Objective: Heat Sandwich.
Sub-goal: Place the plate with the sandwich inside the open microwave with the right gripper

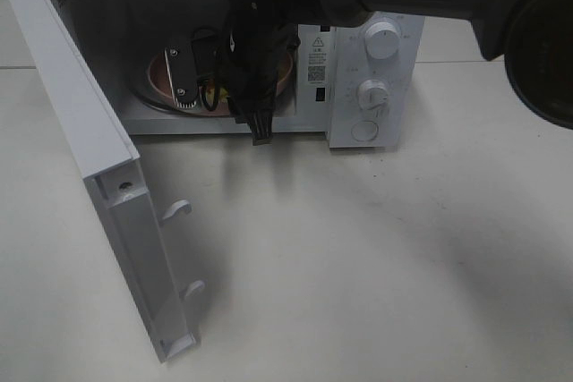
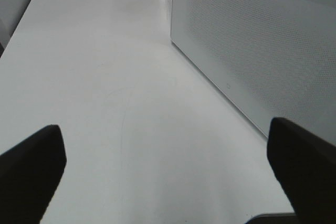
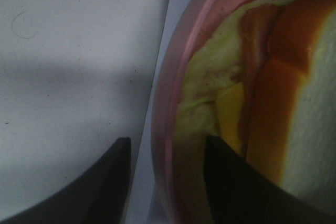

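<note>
Your right gripper (image 3: 167, 141) is sitting inside the microwave (image 1: 376, 6), upper centre of the high view. Its jaws are standing apart astride the rim of the plate (image 3: 165, 66), pinching nothing. The sandwich (image 3: 273, 93) is lying on that plate, just beyond the inner finger. Your left gripper (image 2: 164, 127) is hanging spread wide beside the door (image 2: 252, 51), likely the nearer arm for closing it.

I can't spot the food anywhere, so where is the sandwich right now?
The sandwich sits on its pink plate inside the open microwave; in the high view that is left of the control dials, mostly hidden behind the right arm.
</note>
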Robot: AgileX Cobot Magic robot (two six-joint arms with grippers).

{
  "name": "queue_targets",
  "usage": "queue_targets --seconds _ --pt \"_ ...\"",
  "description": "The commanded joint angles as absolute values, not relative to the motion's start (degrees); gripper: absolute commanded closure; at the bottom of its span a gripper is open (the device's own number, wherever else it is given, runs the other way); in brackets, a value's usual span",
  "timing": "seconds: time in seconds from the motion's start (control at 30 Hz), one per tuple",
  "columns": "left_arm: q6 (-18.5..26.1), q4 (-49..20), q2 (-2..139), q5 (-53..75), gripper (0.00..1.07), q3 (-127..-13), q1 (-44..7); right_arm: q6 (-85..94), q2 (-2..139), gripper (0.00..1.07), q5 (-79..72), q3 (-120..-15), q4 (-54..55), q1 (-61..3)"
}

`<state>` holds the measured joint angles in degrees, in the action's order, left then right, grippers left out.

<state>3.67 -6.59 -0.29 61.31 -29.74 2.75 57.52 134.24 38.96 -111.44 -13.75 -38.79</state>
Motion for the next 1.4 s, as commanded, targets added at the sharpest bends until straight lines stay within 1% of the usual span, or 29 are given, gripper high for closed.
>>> queue_targets --seconds 0.03,0.1,0.13,0.17,0.23,0.3,0.33,0.37,0.4,0.43,0.97,1.2,1.4 --pt "3.55 -6.7 -1.6 61.42 0.07 -29.62 2.52 55.12 134.07 0.5 38.56 -111.78 -13.98 -38.67" --pt "3.55 -6.7 -1.6 61.42 0.07 -29.62 2.52 54.09 134.07 0.47 38.39 -111.78 -13.98 -38.67" --pt "3.55 -6.7 -1.6 61.42 0.07 -29.62 2.52 52.77 134.01 0.44 38.22 -111.78 -13.75 -38.67" --pt "3.55 -6.7 -1.6 61.42 0.07 -29.62 2.52 52.77 134.01 0.44 38.22 -111.78 -13.75 -38.67" --pt "3.55 -6.7 -1.6 61.42 0.07 -29.62 2.52 50.53 133.9 0.4 37.3 -111.78 -13.52 -38.67" --pt "3.55 -6.7 -1.6 61.42 0.07 -29.62 2.52 46.52 133.61 0.31 36.55 -111.78 -13.52 -38.67" --pt "3.55 -6.7 -1.6 61.42 0.07 -29.62 2.52 46.52 133.61 0.31 36.55 -111.78 -13.52 -38.67" --pt "3.55 -6.7 -1.6 61.42 0.07 -29.62 2.52 45.44 133.5 0.29 36.27 -111.78 -13.58 -38.67" --pt "3.55 -6.7 -1.6 61.42 0.07 -29.62 2.52 43.66 133.44 0.24 35.75 -111.78 -13.98 -38.67" --pt "3.55 -6.7 -1.6 61.42 0.07 -29.62 2.52 43.49 133.27 0.23 35.75 -111.78 -13.98 -38.67" --pt "3.55 -6.7 -1.6 61.42 0.07 -29.62 2.52 41.37 131.78 0.26 37.7 -111.5 -13.87 -38.79" --pt "3.55 -6.7 -1.6 61.42 0.07 -29.62 2.52 41.02 131.38 0.29 40.57 -111.5 -11.46 -39.02" --pt "3.55 -6.7 -1.6 61.42 0.07 -29.62 2.52 41.25 129.77 0.3 38.96 -108.98 -10.89 -39.42"
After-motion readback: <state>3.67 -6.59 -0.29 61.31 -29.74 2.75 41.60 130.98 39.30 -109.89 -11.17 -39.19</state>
